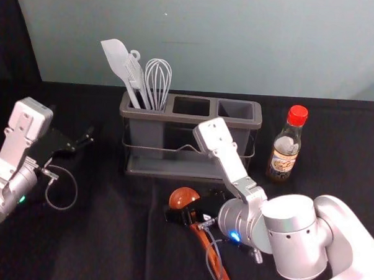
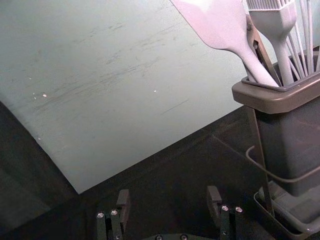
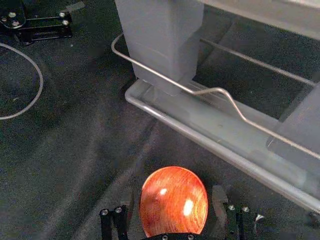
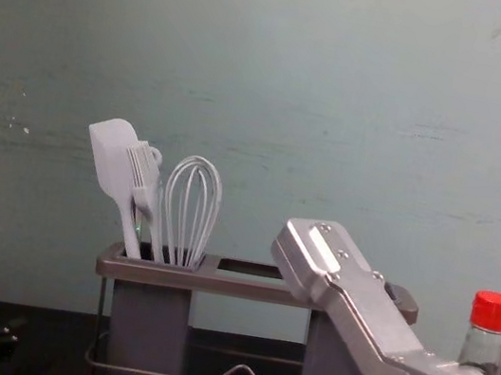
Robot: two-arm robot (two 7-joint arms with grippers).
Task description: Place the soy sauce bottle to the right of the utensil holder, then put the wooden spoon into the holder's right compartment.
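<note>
The soy sauce bottle (image 1: pixel 285 147) stands upright to the right of the utensil holder (image 1: pixel 191 113); its red cap (image 4: pixel 492 312) rises at the right in the chest view. In front of the holder the wooden spoon (image 1: pixel 214 256) lies on the table, bowl toward the holder. My right gripper (image 1: pixel 191 209) is low over the spoon near its bowl. In the right wrist view the right gripper (image 3: pixel 174 202) is open, one finger on each side of the spoon's bowl (image 3: pixel 173 200). My left gripper (image 1: pixel 81 143) waits left of the holder; in the left wrist view the left gripper (image 2: pixel 168 200) is open and empty.
A spatula (image 1: pixel 118 61), a brush and a whisk (image 1: pixel 158 83) stand in the holder's left compartment. The middle (image 1: pixel 191 105) and right (image 1: pixel 235 109) compartments hold nothing visible. The wall (image 1: pixel 241 43) rises behind the table. My right forearm reaches in front of the holder's right part.
</note>
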